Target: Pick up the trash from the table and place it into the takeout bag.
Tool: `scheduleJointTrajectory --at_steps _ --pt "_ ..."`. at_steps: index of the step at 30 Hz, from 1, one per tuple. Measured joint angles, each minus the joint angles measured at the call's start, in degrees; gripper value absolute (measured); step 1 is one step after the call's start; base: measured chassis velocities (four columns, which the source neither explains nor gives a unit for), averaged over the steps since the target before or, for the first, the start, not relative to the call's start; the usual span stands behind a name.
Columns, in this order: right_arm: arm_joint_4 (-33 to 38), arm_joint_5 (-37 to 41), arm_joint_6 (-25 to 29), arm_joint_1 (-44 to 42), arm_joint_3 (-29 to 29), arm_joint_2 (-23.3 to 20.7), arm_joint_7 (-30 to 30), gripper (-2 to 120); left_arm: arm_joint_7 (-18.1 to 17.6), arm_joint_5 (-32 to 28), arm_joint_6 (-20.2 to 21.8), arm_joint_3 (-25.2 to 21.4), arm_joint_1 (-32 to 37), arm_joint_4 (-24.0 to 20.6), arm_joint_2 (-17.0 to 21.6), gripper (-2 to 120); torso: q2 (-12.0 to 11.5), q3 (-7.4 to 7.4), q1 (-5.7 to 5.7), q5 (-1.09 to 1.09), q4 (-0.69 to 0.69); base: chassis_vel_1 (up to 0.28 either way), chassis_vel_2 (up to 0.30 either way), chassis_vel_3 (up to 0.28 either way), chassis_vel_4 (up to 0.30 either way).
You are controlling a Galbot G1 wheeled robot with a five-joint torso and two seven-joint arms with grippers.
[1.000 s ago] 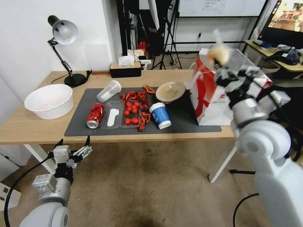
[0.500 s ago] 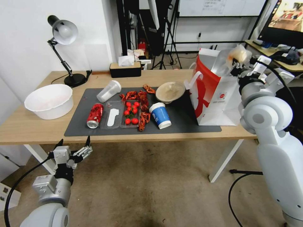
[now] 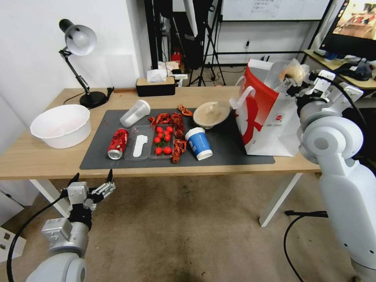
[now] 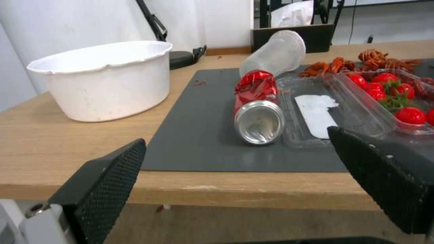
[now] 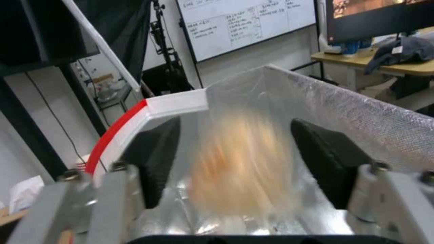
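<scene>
The left gripper (image 3: 91, 187) waits in front of the near edge of the table (image 3: 47, 160), its fingers spread apart with nothing between them.

On the dark mat (image 3: 219, 150), a clear plastic tray (image 3: 150, 141) holds red cherry tomatoes (image 3: 162, 140) in its right compartment; its left compartment holds a white paper slip. The crushed red soda can (image 3: 118, 143) lies on its side touching the tray's left edge. The blue paper cup (image 3: 199, 143) lies tipped just right of the tray. Farther back lie the translucent plastic cup (image 3: 135, 113) and the beige bowl (image 3: 211, 113).

At the right, the takeout bag (image 3: 266, 113) stands upright, its mouth open. Over the mouth, the right gripper (image 5: 235, 159) has its pads set wide, and the clear-wrapped bun (image 5: 246, 162), pale and blurred, sits between them without touching either pad.
</scene>
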Motion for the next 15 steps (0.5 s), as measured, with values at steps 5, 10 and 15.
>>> scheduleJointTrajectory --at_steps 5,10,15 --pt "0.12 0.19 -0.2 0.5 0.2 -0.54 0.22 87 0.03 0.07 -0.05 0.15 0.02 0.08 -0.04 100 0.0 0.0 0.0 0.0 0.0 0.0 0.0 0.0 0.0" --pt "1.14 2.61 4.46 1.14 0.3 -1.08 -2.83 99 0.03 0.11 -0.09 0.21 0.0 0.09 -0.08 100 0.0 0.0 0.0 -0.01 0.0 0.0 0.0 0.0 0.0" --pt "3.66 4.47 12.03 0.44 0.31 -1.96 -11.91 100 0.04 0.1 -0.11 0.16 -0.1 0.1 0.04 100 0.0 0.0 0.0 0.0 0.0 0.0 0.0 0.0 0.0"
